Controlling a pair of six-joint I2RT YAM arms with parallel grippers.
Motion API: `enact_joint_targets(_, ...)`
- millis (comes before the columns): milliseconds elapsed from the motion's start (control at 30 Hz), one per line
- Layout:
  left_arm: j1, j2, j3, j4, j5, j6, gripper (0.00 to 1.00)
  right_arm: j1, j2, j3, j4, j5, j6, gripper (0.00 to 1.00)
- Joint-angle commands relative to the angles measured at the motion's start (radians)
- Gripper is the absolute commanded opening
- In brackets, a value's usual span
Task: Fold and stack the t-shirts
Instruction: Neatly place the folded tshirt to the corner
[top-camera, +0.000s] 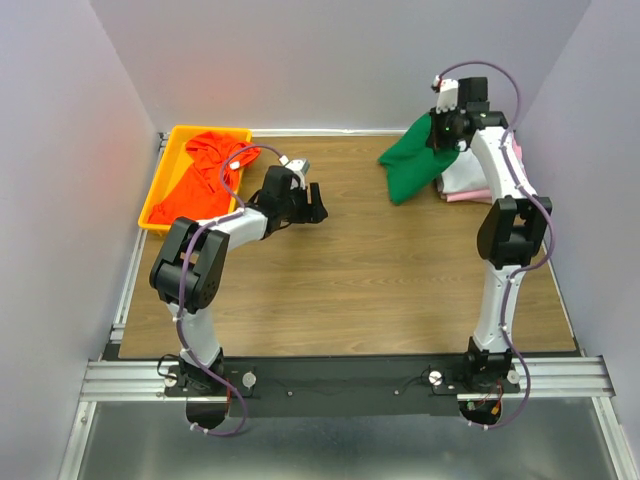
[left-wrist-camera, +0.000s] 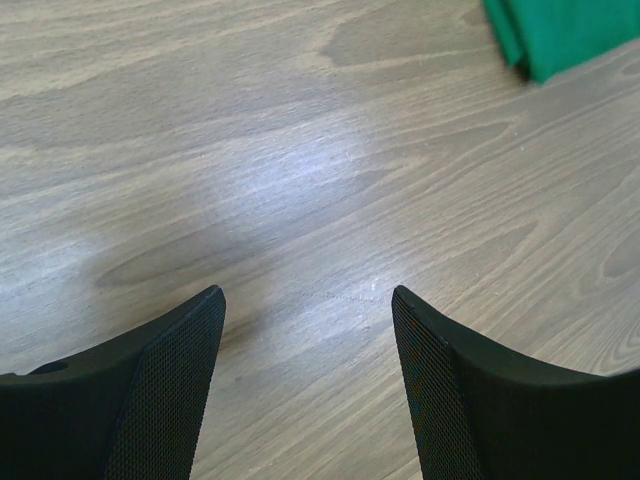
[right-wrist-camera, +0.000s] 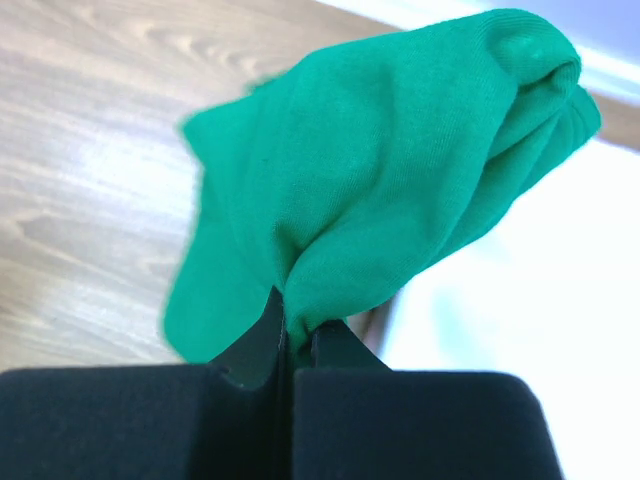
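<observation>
Green shirt (top-camera: 412, 165): upper right of top view, bunched, pinched shut in right jaws | hangs left of and partly over white shirt (top-camera: 468, 178) | long axis slants down-left | left jaws wide over bare tabletop (top-camera: 400, 270), centre-left, well apart | right arm nearer

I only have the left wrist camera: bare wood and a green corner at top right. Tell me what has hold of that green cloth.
Observer: The right gripper is shut on the green t-shirt, pinching a fold of it.
Operator: Report what is next to it.
Observer: A white t-shirt and a pink t-shirt lie together at the far right, with the green one overlapping them in the top view.
Operator: Name any other shirt.
Observer: An orange-red t-shirt sits crumpled in the yellow tray at the far left.
</observation>
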Motion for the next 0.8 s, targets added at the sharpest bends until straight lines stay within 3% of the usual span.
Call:
enact_joint_targets(0,0.002,-0.023,-0.014,0.017,-0.013,0.004,0.75,-0.015,-0.009,0.092,-0.063,0.045,-0.039,0.0)
enact_joint_targets(767,0.002,-0.015,-0.069,0.035,-0.014,0.007,0.75,-0.099,-0.046,0.297,-0.139,0.009,-0.071,0.0)
